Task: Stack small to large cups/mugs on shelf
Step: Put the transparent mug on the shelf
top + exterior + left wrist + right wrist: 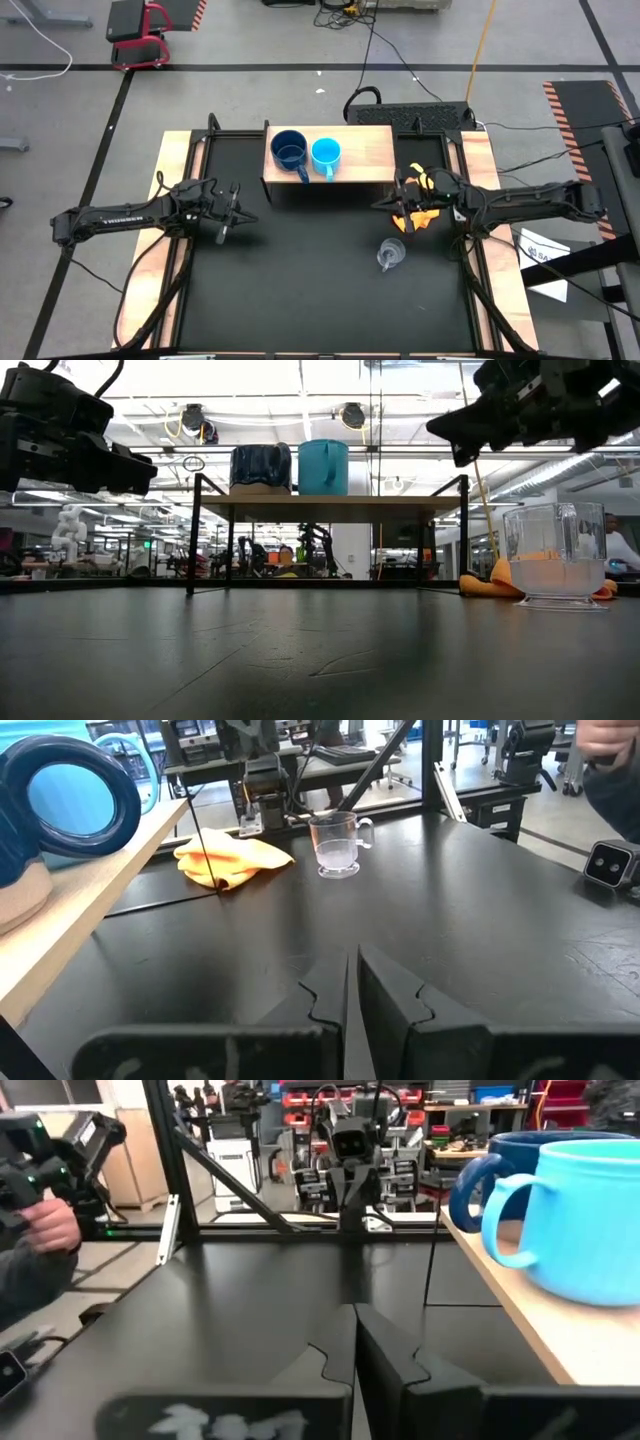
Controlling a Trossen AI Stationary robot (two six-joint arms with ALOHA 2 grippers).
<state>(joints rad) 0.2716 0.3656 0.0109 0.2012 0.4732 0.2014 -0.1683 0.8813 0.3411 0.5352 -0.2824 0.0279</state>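
A: Station check. Navy mug (289, 150) and sky-blue mug (326, 154) both stand upright on the shelf (365, 150), side by side and touching or nearly so — navy toward the left arm's side. Neither is nested in anything.

B: And the third?

A: Glass cup (390, 254) is down on the black table (300, 280), upright, mouth up, out in front of the shelf's right end and well apart from it. Orange cloth (424, 213) lies between it and the shelf, just under the right arm.

B: Grippers?

A: Left gripper (228, 214) hovers over the table in front of the shelf's left end, jaws nearly together, nothing in them. Right gripper (398, 199) hangs near the shelf's right end, above the cloth — jaws fully closed, empty.

B: So which step?

A: My read: two mugs placed, the glass cup not yet fetched. The right arm is the nearer one. It would need to open, drop toward the cup, and take it by rim or wall.

B: Handles?

A: The two shelf mugs point their handles toward the table's near edge. The glass cup's handle seems to point the same way, though it's faint from above. All three long axes are vertical, so a top-down grasp looks workable.
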